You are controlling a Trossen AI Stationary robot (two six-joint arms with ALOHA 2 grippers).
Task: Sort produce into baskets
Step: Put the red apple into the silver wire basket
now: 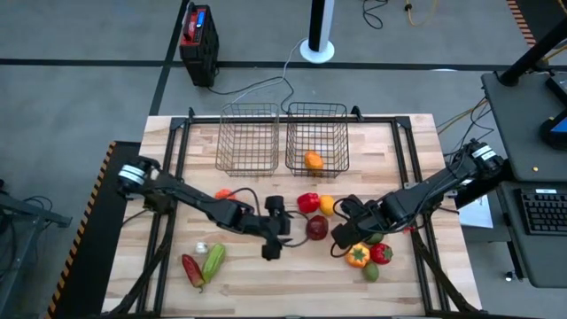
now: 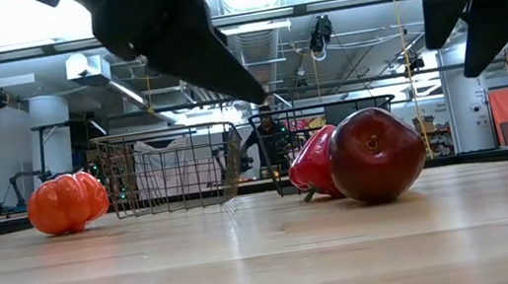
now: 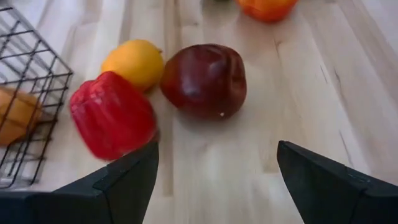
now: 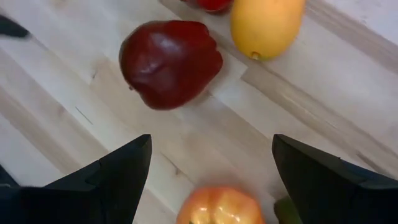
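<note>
Bright overhead ceiling lights glare in the low view; wrist views slightly blurred.

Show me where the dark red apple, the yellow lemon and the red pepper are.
dark red apple (image 3: 205, 79): left wrist view, its middle.
yellow lemon (image 3: 132, 61): left wrist view, its middle.
red pepper (image 3: 112, 115): left wrist view, its side.

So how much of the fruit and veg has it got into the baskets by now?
Barely started. One orange piece lies in the right basket; the left basket looks empty. Nothing is in hand: the left gripper and right gripper hang open either side of the dark red apple. The red pepper, the yellow fruit and the rest lie on the table.
</note>
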